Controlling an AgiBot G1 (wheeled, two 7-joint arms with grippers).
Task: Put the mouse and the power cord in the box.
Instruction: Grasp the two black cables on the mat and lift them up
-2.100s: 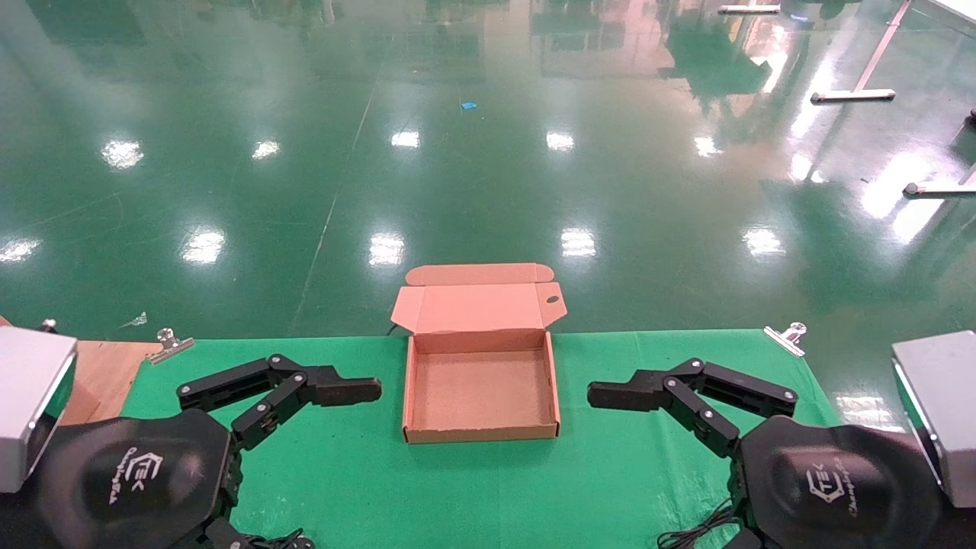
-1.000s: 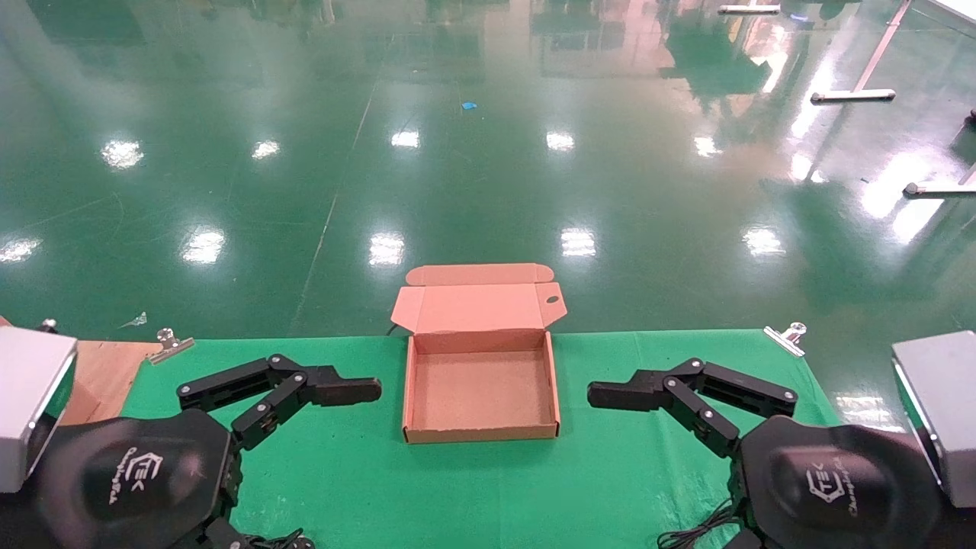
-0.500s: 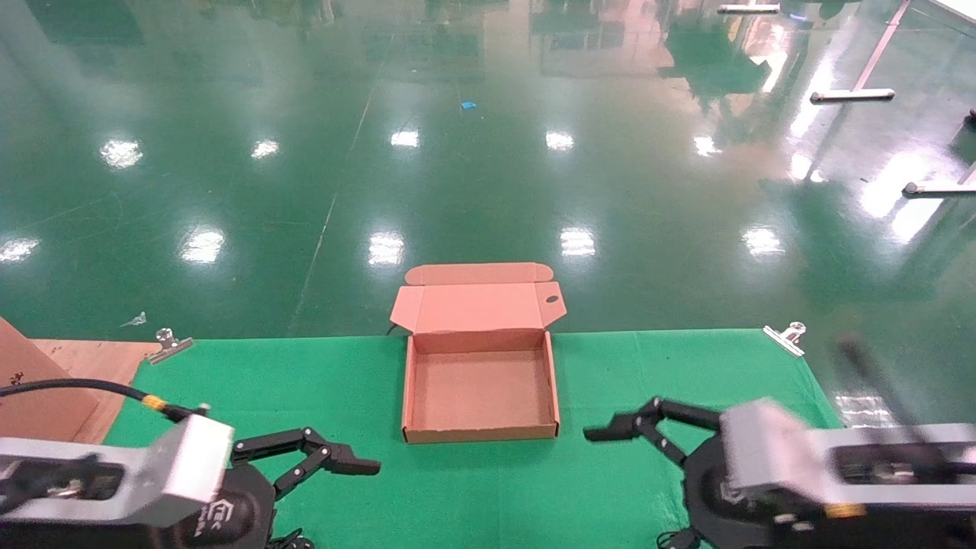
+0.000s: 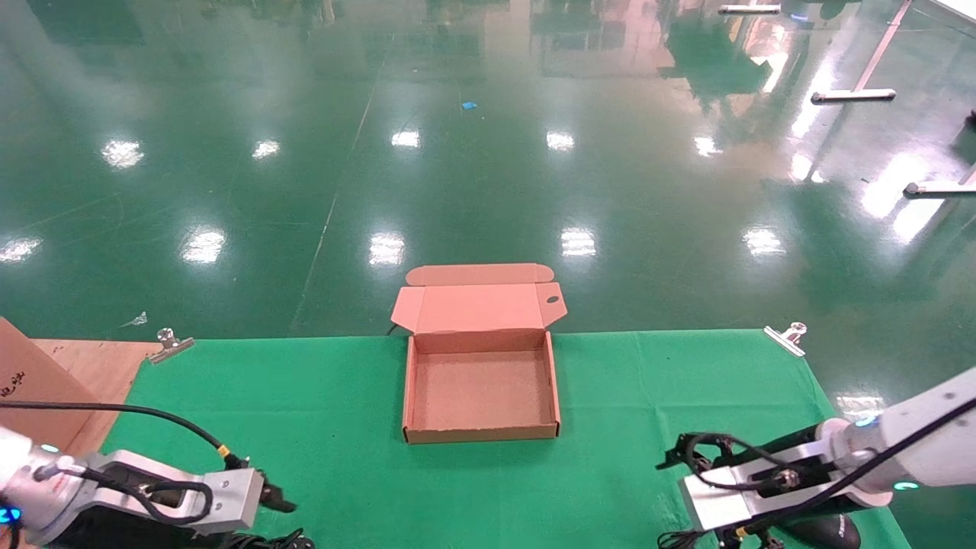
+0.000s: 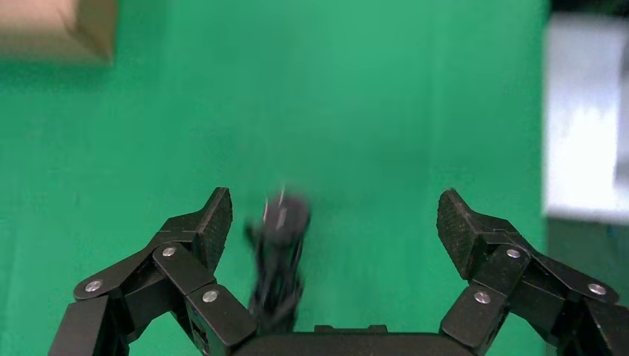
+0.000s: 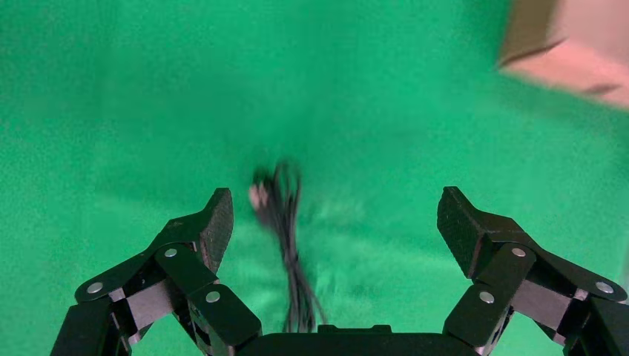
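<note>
Since the earlier frames both arms have swung from hovering level on either side of the box to pointing down at the near edge of the table, the left gripper [image 4: 276, 503] now low at about 7 o'clock in the head view and the right gripper [image 4: 675, 457] low at about 5 o'clock. The shallow square brown cardboard mailer box [image 4: 480, 435] has not shifted: it sits at the centre of the green cloth-covered table [image 4: 343, 396], its hinged lid [image 4: 478, 307] thrown back toward 12 o'clock, and its inside holds nothing. In the left wrist view the left gripper [image 5: 334, 222] is spread wide and grasps nothing, and the bundled black power cord with a chunky rounded plug end [image 5: 279, 259] lies on the cloth between its fingers [image 5: 208, 226], nearer one of them and touching neither. In the right wrist view the right gripper [image 6: 334, 219] is likewise spread wide and holds nothing, with a thin black cable [image 6: 285, 237] lying on the cloth between its fingertips [image 6: 211, 222]; the black oval body of the gripper [image 4: 820, 528] shows only partly in the head view, under the right wrist at 5 o'clock. A corner of the box shows in each wrist view, well apart from both grippers. A brown cardboard panel [image 4: 23, 385] stands at 9 o'clock, and silver clips [image 4: 169, 345] hold the cloth at its far corners.
</note>
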